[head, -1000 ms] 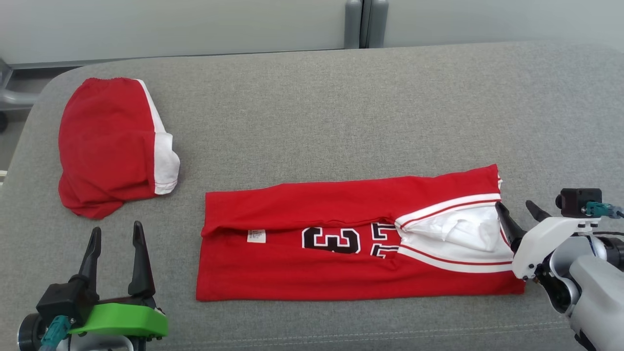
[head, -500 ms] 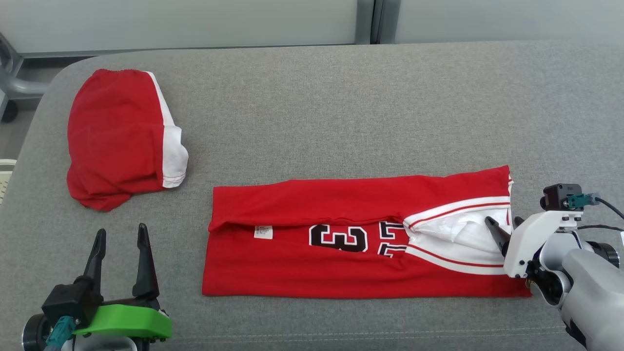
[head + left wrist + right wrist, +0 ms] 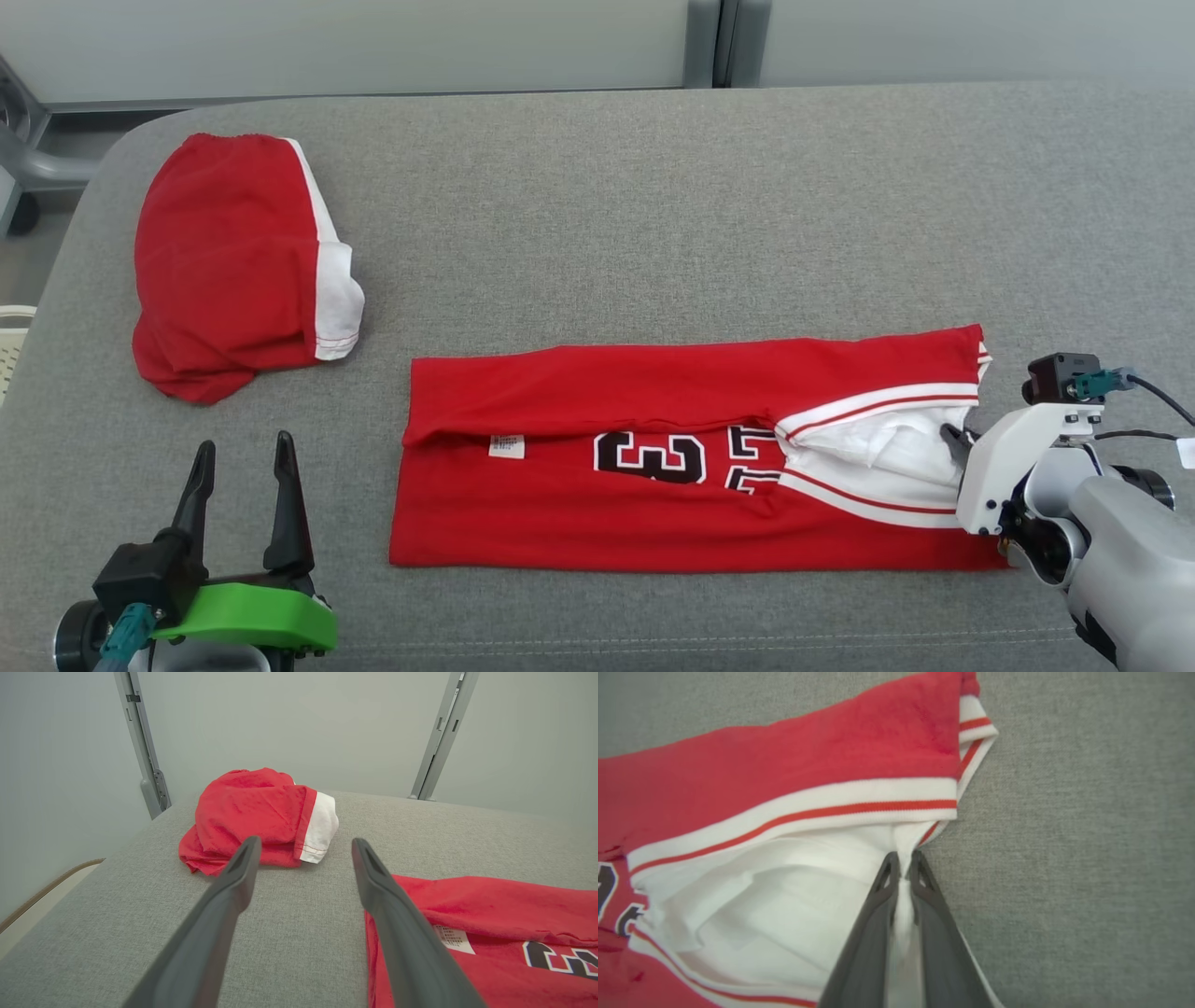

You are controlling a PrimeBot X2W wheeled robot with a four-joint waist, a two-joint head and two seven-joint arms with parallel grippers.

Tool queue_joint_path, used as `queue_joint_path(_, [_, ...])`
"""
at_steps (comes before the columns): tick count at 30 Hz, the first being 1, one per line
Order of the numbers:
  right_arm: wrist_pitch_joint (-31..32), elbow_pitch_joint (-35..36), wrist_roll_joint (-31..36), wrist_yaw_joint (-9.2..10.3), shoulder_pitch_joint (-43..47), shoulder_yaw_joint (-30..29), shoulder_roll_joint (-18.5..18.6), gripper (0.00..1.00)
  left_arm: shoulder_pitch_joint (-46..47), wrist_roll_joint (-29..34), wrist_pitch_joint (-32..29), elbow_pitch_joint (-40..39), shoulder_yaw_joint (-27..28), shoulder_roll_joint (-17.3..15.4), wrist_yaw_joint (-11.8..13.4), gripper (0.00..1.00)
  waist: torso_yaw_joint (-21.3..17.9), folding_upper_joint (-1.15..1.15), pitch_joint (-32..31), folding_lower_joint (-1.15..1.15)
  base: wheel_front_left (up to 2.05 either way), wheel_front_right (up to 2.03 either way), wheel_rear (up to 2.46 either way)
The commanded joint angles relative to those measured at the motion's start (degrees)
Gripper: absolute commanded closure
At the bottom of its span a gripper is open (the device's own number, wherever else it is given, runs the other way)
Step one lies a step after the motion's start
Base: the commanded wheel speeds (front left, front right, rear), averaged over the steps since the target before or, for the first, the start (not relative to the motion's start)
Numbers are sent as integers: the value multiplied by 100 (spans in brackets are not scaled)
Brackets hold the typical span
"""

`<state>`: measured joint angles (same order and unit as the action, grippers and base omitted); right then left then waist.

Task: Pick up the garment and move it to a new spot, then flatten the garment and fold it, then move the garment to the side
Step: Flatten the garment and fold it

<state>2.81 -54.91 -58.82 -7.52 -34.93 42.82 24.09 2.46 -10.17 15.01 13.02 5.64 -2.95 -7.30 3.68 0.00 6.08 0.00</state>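
The garment (image 3: pixel 653 467) is a red jersey with white trim and a black number, folded into a long strip on the grey cushion (image 3: pixel 653 215). It also lies at the lower right of the left wrist view (image 3: pixel 490 933). My right gripper (image 3: pixel 954 439) sits at the jersey's right end, shut on the white inner fabric (image 3: pixel 903 896) pinched between its fingers. Over the cushion left of the jersey, my left gripper (image 3: pixel 241 467) hangs open, with nothing between its fingers (image 3: pixel 303 849).
A second red and white garment (image 3: pixel 233 266) lies bundled at the cushion's far left (image 3: pixel 261 816). Behind the cushion stands a pale wall with a grey post (image 3: pixel 714 42). The cushion's left edge drops off near a metal frame (image 3: pixel 19 140).
My right gripper has moved onto the jersey's right end and shut on the white fabric. The camera has shifted a little. The left gripper stays as it was.
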Motion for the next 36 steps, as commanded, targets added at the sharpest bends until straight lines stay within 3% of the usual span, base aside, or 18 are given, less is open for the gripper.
queue_joint_path(1, [-119,11,-13,8,12,25,70,100,73,-5,13,14,2,3,-17,0,-11,0,-6,0,0,0,0])
queue_joint_path(14, [-578,-487,151,10,-400,5,740,100,60,-56,13,32,-71,1,-21,0,-253,0,-24,0,0,0,0])
queue_joint_path(20, [-511,-452,62,9,-561,16,891,100,57,-91,13,55,-96,-1,-18,0,-389,0,9,0,0,0,0])
queue_joint_path(25, [-222,91,-309,8,-557,28,899,100,100,-129,13,94,-118,0,-19,0,-510,0,32,0,0,0,0])
queue_joint_path(36, [612,2045,-1642,5,-274,-19,1203,100,122,-181,13,176,-174,-3,-20,0,-638,0,-35,0,0,0,0])
